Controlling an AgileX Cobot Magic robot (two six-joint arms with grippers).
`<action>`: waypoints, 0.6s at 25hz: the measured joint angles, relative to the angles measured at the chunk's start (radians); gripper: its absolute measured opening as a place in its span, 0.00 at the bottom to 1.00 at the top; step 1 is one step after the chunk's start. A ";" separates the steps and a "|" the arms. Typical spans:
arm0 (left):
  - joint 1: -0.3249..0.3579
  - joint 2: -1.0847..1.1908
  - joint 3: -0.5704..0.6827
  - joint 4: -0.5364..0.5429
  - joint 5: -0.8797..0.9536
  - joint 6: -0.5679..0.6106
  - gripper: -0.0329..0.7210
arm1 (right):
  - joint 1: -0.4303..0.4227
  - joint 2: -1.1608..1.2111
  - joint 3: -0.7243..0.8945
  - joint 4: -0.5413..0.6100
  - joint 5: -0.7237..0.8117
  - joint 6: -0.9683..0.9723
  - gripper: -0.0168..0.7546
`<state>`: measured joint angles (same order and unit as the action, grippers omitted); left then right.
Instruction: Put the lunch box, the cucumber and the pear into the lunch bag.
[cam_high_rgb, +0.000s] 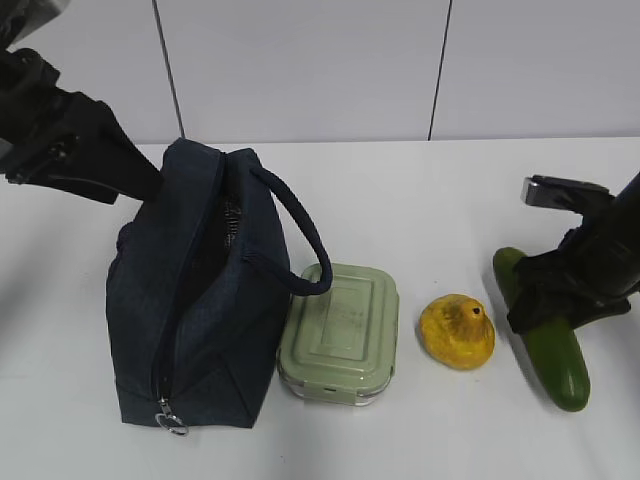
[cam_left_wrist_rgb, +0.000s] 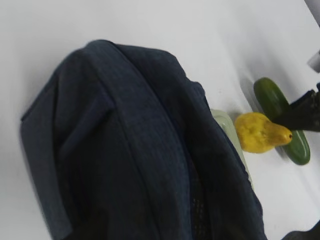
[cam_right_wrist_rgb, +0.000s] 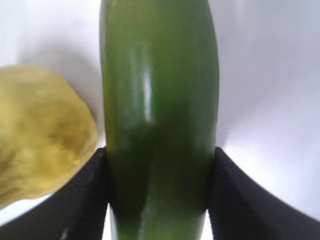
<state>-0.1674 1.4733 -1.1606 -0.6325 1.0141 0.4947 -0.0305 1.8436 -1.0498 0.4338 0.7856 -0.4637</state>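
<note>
At the right of the exterior frame, the right gripper (cam_high_rgb: 560, 300) closes its two black fingers (cam_right_wrist_rgb: 80, 200) against both flanks of the cucumber (cam_high_rgb: 545, 335), which lies on the white table (cam_high_rgb: 400, 200); the wrist view shows the pads flush with the glossy green skin. Smooth and firm, the cucumber looks stiff enough to lift whole but slick, so a hold near its middle, as here, seems the safest against tipping or sliding. Just to its left sits the pear (cam_high_rgb: 457, 331), squat and easily bruised by the look of it, and further left the pale green lunch box (cam_high_rgb: 340, 335), rigid and flat-lidded, touching the navy lunch bag (cam_high_rgb: 190, 300). The bag stands at centre left, its zipper undone and its soft fabric mouth gaping only narrowly. The left arm (cam_high_rgb: 70, 140) reaches behind the bag's far end at upper left; whether its gripper holds the fabric cannot be told. A pale panelled wall (cam_high_rgb: 300, 60) closes the background.
</note>
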 joint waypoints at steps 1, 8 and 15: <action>-0.009 0.006 0.000 0.010 0.002 -0.010 0.57 | 0.000 -0.022 -0.004 0.000 -0.003 0.000 0.53; -0.027 0.079 0.000 0.106 0.029 -0.062 0.49 | 0.000 -0.122 -0.072 0.090 0.008 -0.043 0.53; -0.033 0.087 0.000 0.128 0.014 -0.066 0.08 | 0.082 -0.169 -0.204 0.389 0.097 -0.243 0.53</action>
<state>-0.2007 1.5603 -1.1606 -0.5048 1.0283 0.4289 0.0515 1.6741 -1.2540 0.8232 0.8823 -0.7063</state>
